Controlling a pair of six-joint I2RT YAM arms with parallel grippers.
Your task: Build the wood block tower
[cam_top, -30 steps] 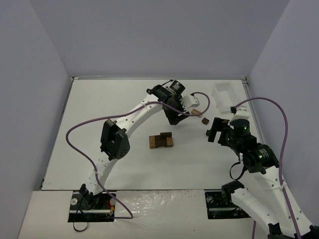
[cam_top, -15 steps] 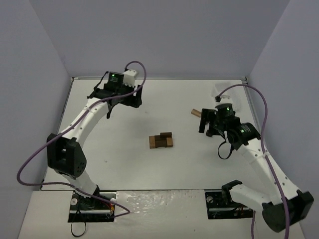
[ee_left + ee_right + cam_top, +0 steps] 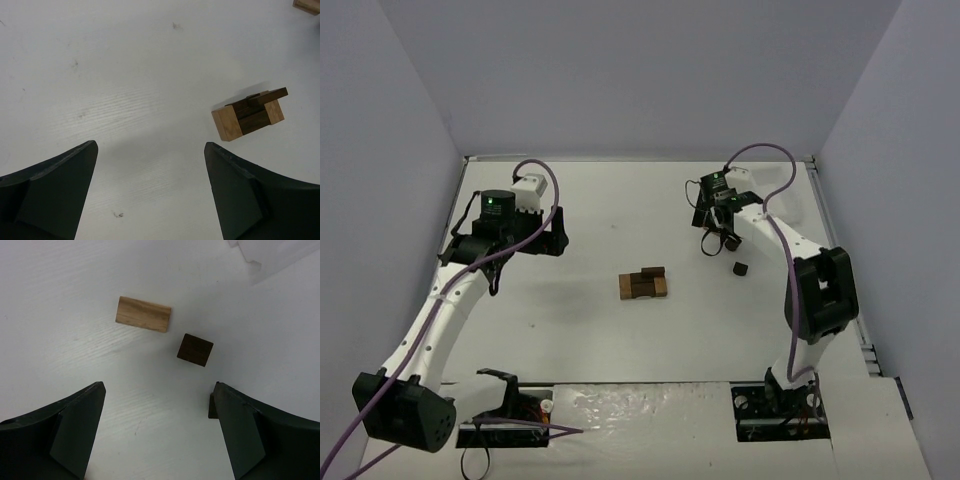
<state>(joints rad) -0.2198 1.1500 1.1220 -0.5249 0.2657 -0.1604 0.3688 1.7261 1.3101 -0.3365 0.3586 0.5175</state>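
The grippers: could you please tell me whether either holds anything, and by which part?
Nothing is held. Both the left gripper and the right gripper are open and empty; the tan block and dark blocks lie loose.

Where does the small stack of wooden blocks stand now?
In the top view the stack stands near the middle of the table, between the two arms. In the left wrist view it lies ahead and right of the left gripper.

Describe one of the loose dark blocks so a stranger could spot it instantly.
Start at the white table, then go to its right half, below the right end effector. Three loose blocks lie there, apart; the target is the small dark brown cube nearest the longer tan block.
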